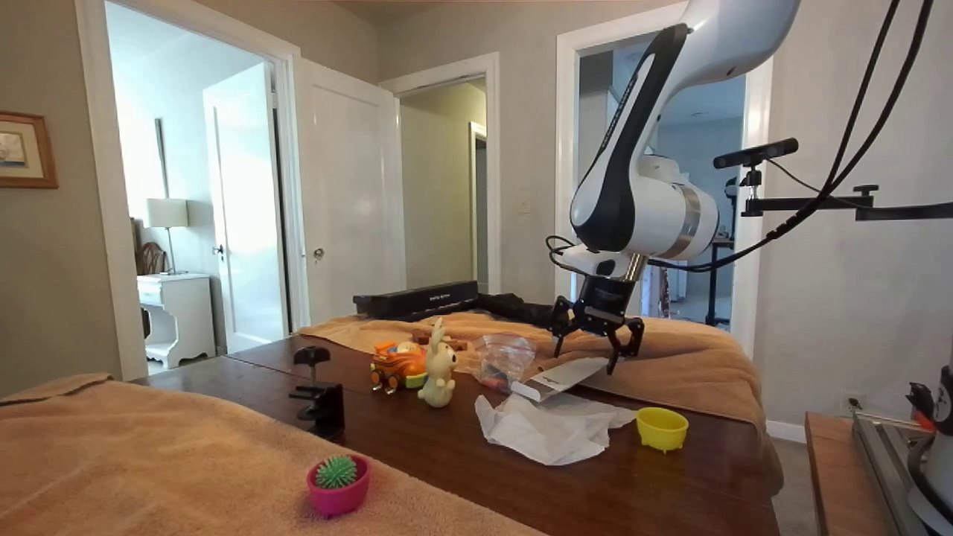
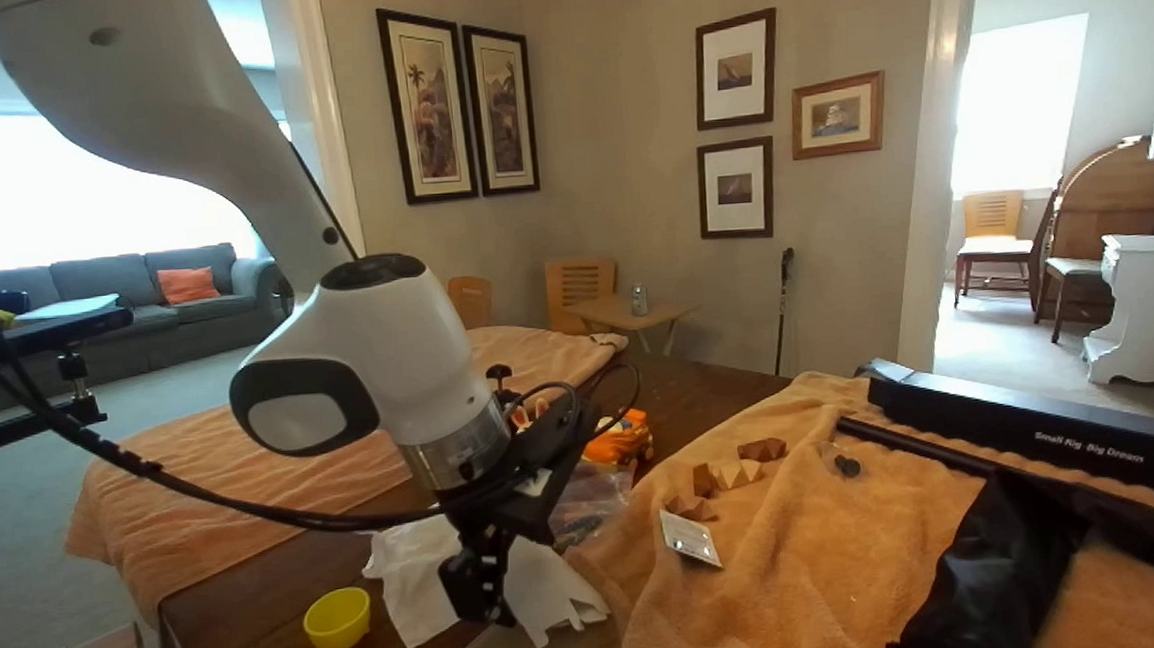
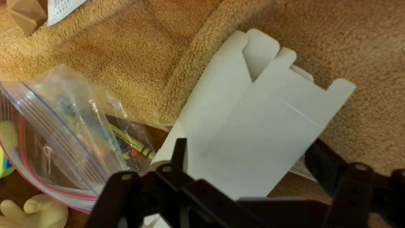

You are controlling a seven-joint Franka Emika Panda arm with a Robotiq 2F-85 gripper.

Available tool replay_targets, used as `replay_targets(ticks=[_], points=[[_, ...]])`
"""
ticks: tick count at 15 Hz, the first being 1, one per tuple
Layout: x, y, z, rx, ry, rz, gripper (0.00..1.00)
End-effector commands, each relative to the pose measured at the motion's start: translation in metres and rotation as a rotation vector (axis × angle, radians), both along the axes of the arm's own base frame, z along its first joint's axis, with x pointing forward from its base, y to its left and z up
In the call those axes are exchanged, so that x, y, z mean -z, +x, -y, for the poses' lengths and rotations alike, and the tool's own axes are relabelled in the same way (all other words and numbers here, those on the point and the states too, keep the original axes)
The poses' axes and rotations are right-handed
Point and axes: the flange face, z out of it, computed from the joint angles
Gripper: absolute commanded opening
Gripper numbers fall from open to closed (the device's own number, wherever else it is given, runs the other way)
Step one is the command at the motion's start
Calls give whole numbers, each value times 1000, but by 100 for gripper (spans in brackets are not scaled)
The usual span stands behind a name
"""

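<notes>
The end effector point(image 3: 248, 148) is above the white carton point(image 3: 240, 117), its jaws spread wide to either side and gripping nothing; whether they touch it I cannot tell. The carton's flapped end lies over the tan towel point(image 3: 367, 104), with a zip bag point(image 3: 60, 139) just beside the carton. Near the carton on the tabletop point(image 1: 595, 499) are crumpled white paper point(image 1: 555, 435) and a yellow cup point(image 1: 662, 430).

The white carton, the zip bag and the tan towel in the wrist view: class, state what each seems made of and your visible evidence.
White carton: probably thin card, smooth and matt; fold lines and cut tabs show.
Zip bag: clear, glossy plastic film; contents show through and wrinkles catch highlights.
Tan towel: looks like terry cloth, matt, with visible pile; cotton or synthetic, unclear.
</notes>
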Motion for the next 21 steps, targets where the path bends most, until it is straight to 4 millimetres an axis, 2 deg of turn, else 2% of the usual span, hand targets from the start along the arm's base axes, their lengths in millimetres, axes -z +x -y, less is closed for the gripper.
replay_targets(ticks=[1,3,4,5,6,7,9,10,18,21], points=[[-6,0,4,-3,-10,17,66],[-5,-1,5,-1,-10,16,51],[-5,-1,6,-1,-10,15,50],[-5,-1,6,1,-9,15,74],[-6,-1,7,2,-8,15,82],[-6,-1,7,1,-8,16,84],[-9,0,7,2,-3,18,96],[-10,0,7,3,-2,20,99],[-17,-1,23,55,10,26,100],[-19,6,28,61,19,33,100]])
